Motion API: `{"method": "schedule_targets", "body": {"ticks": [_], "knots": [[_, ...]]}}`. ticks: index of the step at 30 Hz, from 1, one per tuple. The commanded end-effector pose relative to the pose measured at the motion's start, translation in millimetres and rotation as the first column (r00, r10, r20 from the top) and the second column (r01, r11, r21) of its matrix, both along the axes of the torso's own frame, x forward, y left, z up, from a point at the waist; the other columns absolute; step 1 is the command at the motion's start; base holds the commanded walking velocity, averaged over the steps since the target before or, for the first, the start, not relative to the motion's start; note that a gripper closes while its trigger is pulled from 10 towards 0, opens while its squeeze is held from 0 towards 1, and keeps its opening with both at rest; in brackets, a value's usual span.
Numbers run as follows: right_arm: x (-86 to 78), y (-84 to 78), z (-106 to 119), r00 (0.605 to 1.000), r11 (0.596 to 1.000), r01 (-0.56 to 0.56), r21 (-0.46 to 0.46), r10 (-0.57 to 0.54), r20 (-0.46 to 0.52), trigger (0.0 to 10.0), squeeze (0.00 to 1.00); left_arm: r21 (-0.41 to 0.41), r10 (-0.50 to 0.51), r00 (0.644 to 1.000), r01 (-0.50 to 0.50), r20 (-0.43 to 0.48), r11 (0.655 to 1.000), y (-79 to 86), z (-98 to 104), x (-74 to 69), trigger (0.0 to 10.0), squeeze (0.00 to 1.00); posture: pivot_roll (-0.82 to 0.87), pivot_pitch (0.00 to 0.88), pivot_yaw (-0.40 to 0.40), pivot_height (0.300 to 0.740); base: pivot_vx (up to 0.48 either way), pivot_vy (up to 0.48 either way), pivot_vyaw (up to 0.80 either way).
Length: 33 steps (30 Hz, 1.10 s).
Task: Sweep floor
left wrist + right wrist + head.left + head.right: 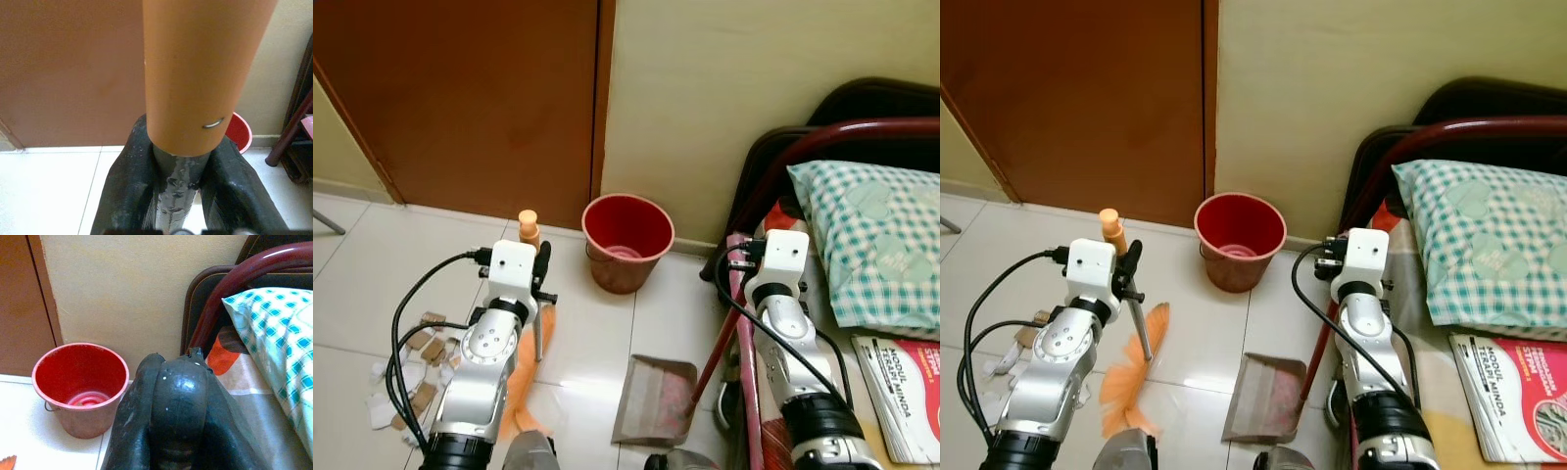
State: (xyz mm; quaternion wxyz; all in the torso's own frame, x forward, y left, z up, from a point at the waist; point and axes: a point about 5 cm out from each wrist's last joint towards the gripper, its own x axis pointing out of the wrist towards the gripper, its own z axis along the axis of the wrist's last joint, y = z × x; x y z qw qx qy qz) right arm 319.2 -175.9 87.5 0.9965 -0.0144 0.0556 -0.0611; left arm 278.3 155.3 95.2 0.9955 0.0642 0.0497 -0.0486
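My left gripper (541, 270) is shut on the broom's metal shaft (176, 188), just below its orange handle top (529, 227). The black fingers (124, 191) press the shaft from both sides. The orange bristles (1131, 387) rest on the white tiles beside my left arm. Paper scraps (416, 377) lie scattered on the floor at the left. A brown dustpan (654, 399) sits on the floor between my arms. My right gripper (736, 259) is up by the bed frame, shut on a black rounded handle end (178, 406).
A red bucket (626, 240) stands against the cream wall, right of the brown door (460, 98). A bed with a maroon tube frame (862, 132), a checked pillow (876, 235) and a book (911, 392) is at the right. Free tiles lie at the left.
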Motion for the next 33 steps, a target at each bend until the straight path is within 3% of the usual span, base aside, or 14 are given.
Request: {"method": "schedule_targets", "body": {"ticks": [1,8,13,14,15,18,27,33], "knots": [[1.0,-2.1,-1,1.0,1.0,-0.003,-0.021,0.003,-0.019,10.0,0.0,-0.037,0.002,0.998,-0.004,-0.066,0.999,0.3,-13,-7.1,10.0,0.0,0.03,0.184,-0.144,0.74,0.0,0.0,0.0],[3.3,8.1,-10,0.999,1.0,-0.014,0.004,0.014,-0.037,10.0,0.0,-0.023,-0.069,0.996,0.068,-0.054,0.997,-6.7,-12,-5.5,10.0,0.0,0.07,0.114,-0.136,0.74,0.0,0.0,0.0],[5.4,15.1,-11,0.999,0.999,-0.017,0.047,0.018,-0.038,10.0,0.0,-0.042,-0.042,0.998,0.039,-0.055,0.998,-4.1,-11,0.3,10.0,0.0,0.06,0.164,-0.076,0.74,0.0,0.0,0.0],[3.9,14.5,-12,0.999,0.998,-0.012,0.066,0.014,-0.032,10.0,0.0,-0.05,-0.041,0.997,0.038,-0.059,0.998,-5.7,-13,-1.2,10.0,0.0,0.06,0.157,-0.061,0.74,0.0,0.0,0.0],[2.1,12.7,-13,1.0,0.996,-0.004,0.087,0.005,-0.018,10.0,0.0,-0.054,-0.048,0.997,0.045,-0.056,0.998,-7.9,-15,-4.0,10.0,0.0,0.06,0.095,-0.056,0.74,0.0,0.0,0.0],[0.2,6.6,-13,0.999,0.992,0.04,0.12,-0.041,-0.001,10.0,0.0,-0.044,-0.06,0.997,0.059,-0.039,0.997,-10.1,-16,-7.6,10.0,0.0,0.04,0.117,-0.039,0.74,0.0,0.0,0.0],[-5.3,-2.6,-8,0.999,0.996,0.043,0.072,-0.045,0.026,10.0,0.0,0.0,-0.087,0.99,0.087,0.107,0.996,-17.6,7,-5.5,10.0,0.0,0.02,0.106,-0.046,0.74,0.0,0.0,0.0],[-11.9,-19.1,-6,0.995,0.993,0.094,0.067,-0.096,0.033,10.0,0.0,-0.021,-0.057,0.991,0.06,0.119,0.998,-13.5,9,-5.3,10.0,0.0,0.0,0.104,-0.043,0.74,0.0,0.0,0.0]]}}
